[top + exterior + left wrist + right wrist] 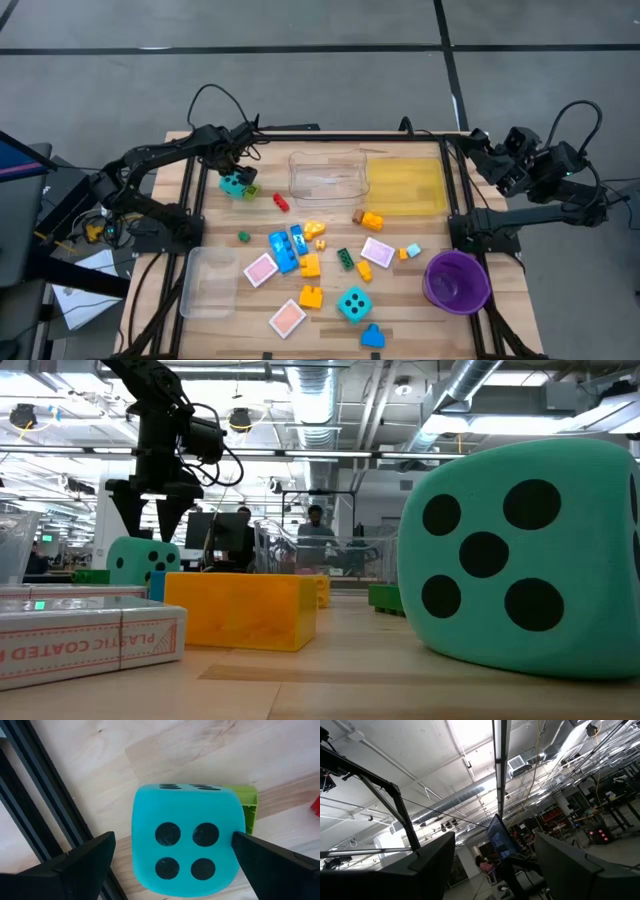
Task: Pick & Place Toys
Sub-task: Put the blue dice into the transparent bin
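Observation:
A turquoise die (235, 184) with black dots rests on the table at the far left, with a green brick (251, 192) against its side. My left gripper (173, 837) is open and points down over this die (185, 847), one finger on either side and apart from it. In the low view the gripper (160, 508) hangs just above the die (140, 560). A second die (353, 303) lies near the front among bricks and pink tiles (261, 269). My right gripper (478, 148) is open and empty, raised at the table's right edge.
A clear tray (325, 172) and a yellow tray (405, 185) stand at the back, and another clear tray (212, 280) at the front left. A purple bowl (457, 280) stands at the right. A black frame rail (45, 820) runs close beside the far-left die.

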Tool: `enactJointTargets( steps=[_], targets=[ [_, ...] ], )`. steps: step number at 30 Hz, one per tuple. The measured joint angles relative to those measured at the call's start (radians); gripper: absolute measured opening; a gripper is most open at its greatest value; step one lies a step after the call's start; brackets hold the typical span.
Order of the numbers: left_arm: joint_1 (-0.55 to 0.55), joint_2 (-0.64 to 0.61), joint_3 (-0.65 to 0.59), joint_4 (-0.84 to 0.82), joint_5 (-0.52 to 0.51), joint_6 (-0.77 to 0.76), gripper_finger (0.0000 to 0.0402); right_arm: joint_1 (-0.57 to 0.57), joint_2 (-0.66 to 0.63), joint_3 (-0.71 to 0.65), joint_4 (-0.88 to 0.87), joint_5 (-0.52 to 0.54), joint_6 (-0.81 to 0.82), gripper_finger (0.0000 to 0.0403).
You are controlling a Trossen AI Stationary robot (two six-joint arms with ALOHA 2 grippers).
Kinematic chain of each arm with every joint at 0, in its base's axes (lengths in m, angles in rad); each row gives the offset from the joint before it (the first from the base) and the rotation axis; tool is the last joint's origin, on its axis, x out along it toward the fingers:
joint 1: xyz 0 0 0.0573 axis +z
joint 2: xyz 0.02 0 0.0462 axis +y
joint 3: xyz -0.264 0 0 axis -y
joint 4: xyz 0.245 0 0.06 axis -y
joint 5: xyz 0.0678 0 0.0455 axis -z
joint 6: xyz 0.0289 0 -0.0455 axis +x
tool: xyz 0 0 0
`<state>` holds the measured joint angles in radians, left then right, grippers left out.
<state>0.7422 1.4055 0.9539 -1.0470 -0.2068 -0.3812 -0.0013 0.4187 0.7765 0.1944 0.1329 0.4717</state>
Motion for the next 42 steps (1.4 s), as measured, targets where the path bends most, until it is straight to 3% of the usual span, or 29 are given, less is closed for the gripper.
enactJointTargets(
  steps=[17,24,42],
  targets=[
    [0.0,-0.09,-0.004,-0.014,-0.037,0.032,0.04,0.0,0.0,0.0,-0.007,0.026,0.0,0.0266],
    [0.0,-0.051,-0.003,-0.016,0.029,0.018,0.04,0.0,0.0,0.0,-0.011,0.026,0.0,0.0266],
    [0.0,0.058,-0.002,0.004,0.028,0.042,0.04,0.0,0.0,0.0,-0.017,0.026,0.0,0.0266]
  ],
)
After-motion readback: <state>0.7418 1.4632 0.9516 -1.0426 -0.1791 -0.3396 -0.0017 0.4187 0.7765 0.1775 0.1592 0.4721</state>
